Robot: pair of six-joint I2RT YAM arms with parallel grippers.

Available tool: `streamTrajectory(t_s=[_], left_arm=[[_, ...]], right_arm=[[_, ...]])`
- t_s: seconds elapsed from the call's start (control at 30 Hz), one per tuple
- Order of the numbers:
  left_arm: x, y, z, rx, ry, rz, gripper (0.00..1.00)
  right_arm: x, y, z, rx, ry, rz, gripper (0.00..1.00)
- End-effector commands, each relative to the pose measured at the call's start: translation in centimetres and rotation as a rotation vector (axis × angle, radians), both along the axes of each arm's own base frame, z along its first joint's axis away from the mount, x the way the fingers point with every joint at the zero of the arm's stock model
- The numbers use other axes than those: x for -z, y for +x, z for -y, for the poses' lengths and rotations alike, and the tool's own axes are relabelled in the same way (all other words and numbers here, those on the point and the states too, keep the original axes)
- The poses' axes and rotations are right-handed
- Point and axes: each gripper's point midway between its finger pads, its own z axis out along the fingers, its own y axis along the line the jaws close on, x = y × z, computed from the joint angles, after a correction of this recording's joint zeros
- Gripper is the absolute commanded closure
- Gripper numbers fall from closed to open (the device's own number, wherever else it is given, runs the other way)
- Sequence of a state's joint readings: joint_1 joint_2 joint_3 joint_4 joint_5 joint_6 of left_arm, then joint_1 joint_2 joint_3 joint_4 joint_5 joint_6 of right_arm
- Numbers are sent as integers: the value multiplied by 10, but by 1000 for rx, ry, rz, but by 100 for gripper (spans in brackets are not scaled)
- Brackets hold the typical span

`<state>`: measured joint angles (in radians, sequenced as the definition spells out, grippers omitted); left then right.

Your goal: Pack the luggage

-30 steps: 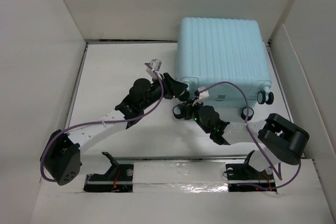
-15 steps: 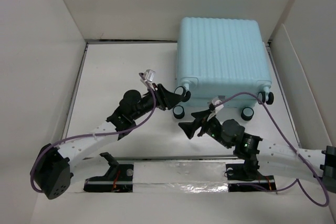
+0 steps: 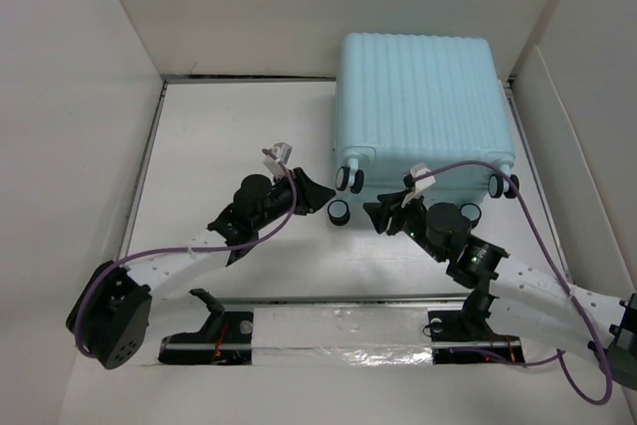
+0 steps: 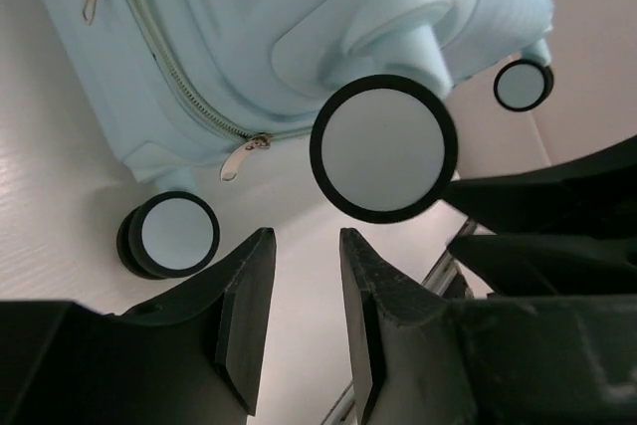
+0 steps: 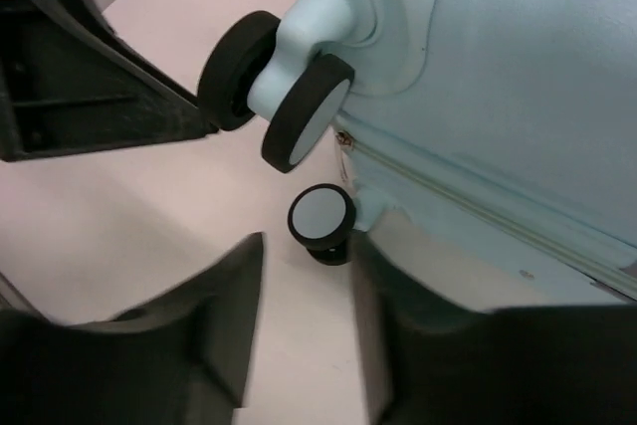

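Observation:
The luggage (image 3: 423, 106) is a pale aqua ribbed suitcase. It lies closed and flat at the back right, with its black-and-white wheels (image 3: 339, 212) toward me. My left gripper (image 3: 317, 191) is open and empty just left of the near-left wheels. In the left wrist view the gripper (image 4: 304, 246) points at a wheel (image 4: 383, 148) and the zipper pull (image 4: 239, 156). My right gripper (image 3: 383, 214) is open and empty just in front of the suitcase's near edge. In the right wrist view the gripper (image 5: 307, 276) is below a wheel (image 5: 320, 218), and the suitcase shell (image 5: 518, 77) fills the right side.
White walls close in the table on the left, back and right. A rail with two black clamps (image 3: 214, 320) runs along the near edge. Purple cables (image 3: 468, 168) loop from both arms. The left gripper's finger (image 5: 80, 77) shows in the right wrist view.
My left gripper has drawn back a little from the suitcase corner toward the near left. My right gripper has shifted right along the suitcase's near edge, and its arm has swung out to the right.

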<state>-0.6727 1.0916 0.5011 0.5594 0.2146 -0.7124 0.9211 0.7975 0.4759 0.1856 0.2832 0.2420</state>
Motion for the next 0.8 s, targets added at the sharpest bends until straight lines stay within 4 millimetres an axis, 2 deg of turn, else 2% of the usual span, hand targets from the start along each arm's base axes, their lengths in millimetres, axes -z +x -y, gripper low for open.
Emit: streamTrajectory(t_s=[0.0, 0.03, 0.07, 0.13, 0.23, 0.4, 0.43, 0.57, 0.63, 0.77], left_arm=[[-37, 9, 20, 69, -64, 109, 72], [-40, 11, 24, 80, -73, 117, 72], [-37, 12, 28, 94, -77, 104, 73], [-40, 14, 32, 102, -98, 114, 73], [-39, 18, 42, 130, -105, 108, 73], [-43, 18, 52, 176, -149, 116, 74], [-44, 18, 55, 188, -163, 117, 74], [-45, 19, 60, 209, -180, 131, 75], [-45, 11, 68, 236, -189, 139, 75], [-41, 8, 72, 252, -197, 132, 75]], right_arm=[[-39, 7, -7, -39, 25, 85, 49], [-41, 12, -5, -27, 23, 90, 35], [-44, 13, -6, -33, 27, 96, 30], [-48, 21, -4, -26, 23, 101, 20], [-54, 29, -7, -42, 25, 113, 11], [-61, 39, -19, -77, 15, 122, 3], [-55, 45, -21, -73, -3, 107, 3], [-55, 50, -33, -102, 1, 100, 2], [-56, 54, -34, -98, 15, 98, 0], [-58, 61, -39, -96, 54, 91, 0]])
